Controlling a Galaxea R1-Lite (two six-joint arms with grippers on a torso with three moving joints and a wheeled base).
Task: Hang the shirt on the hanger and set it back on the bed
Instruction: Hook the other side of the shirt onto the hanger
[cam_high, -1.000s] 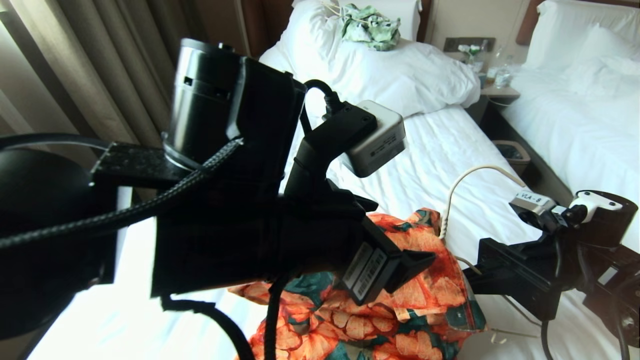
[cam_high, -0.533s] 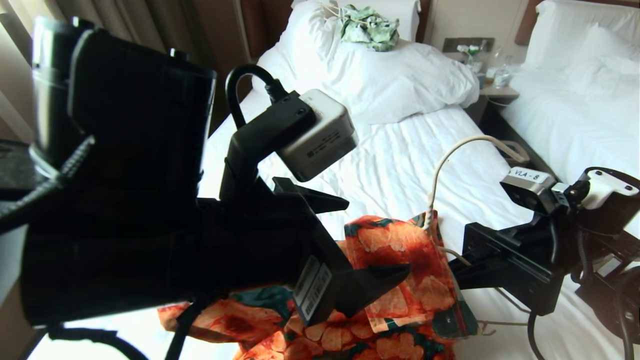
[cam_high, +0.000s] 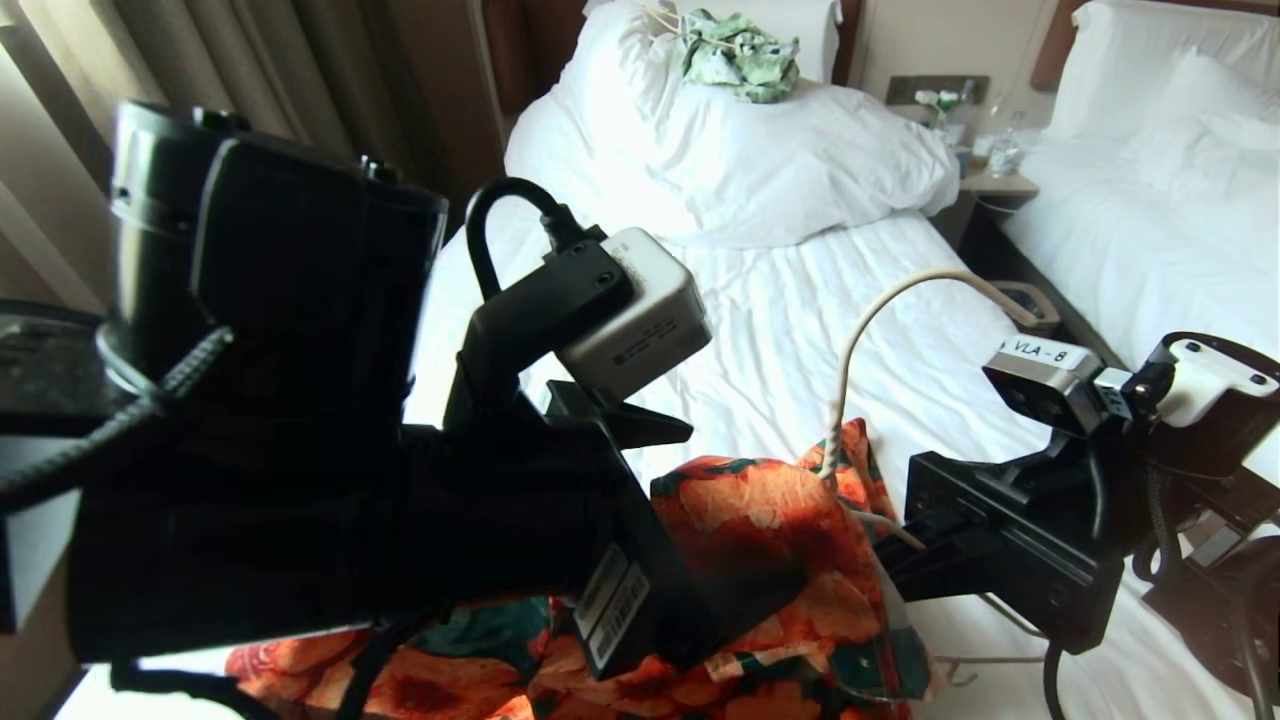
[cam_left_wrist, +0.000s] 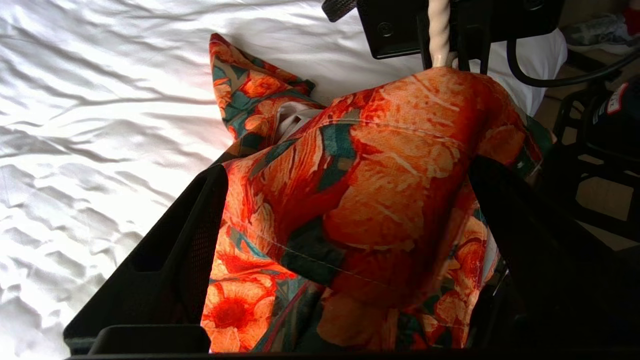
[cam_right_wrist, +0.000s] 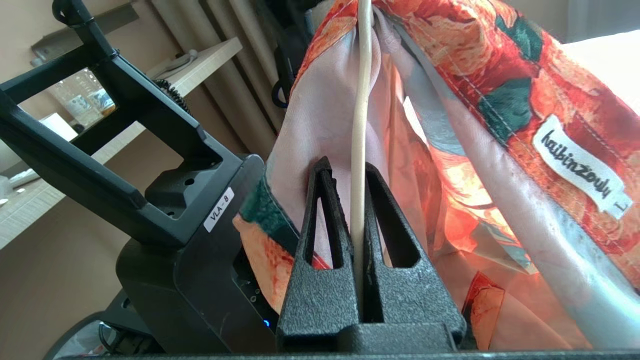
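Right wrist view: hanger (cam_right_wrist: 358, 125) was clamped by the right hand (cam_right_wrist: 358, 235) above the bed (cam_high: 800, 350); shirt (cam_left_wrist: 370, 200) was straddled by the newly widened left hand (cam_left_wrist: 345, 240), presumably released.

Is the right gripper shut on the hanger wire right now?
Shut. In the right wrist view the right gripper pinches the cream hanger wire between its closed fingers.
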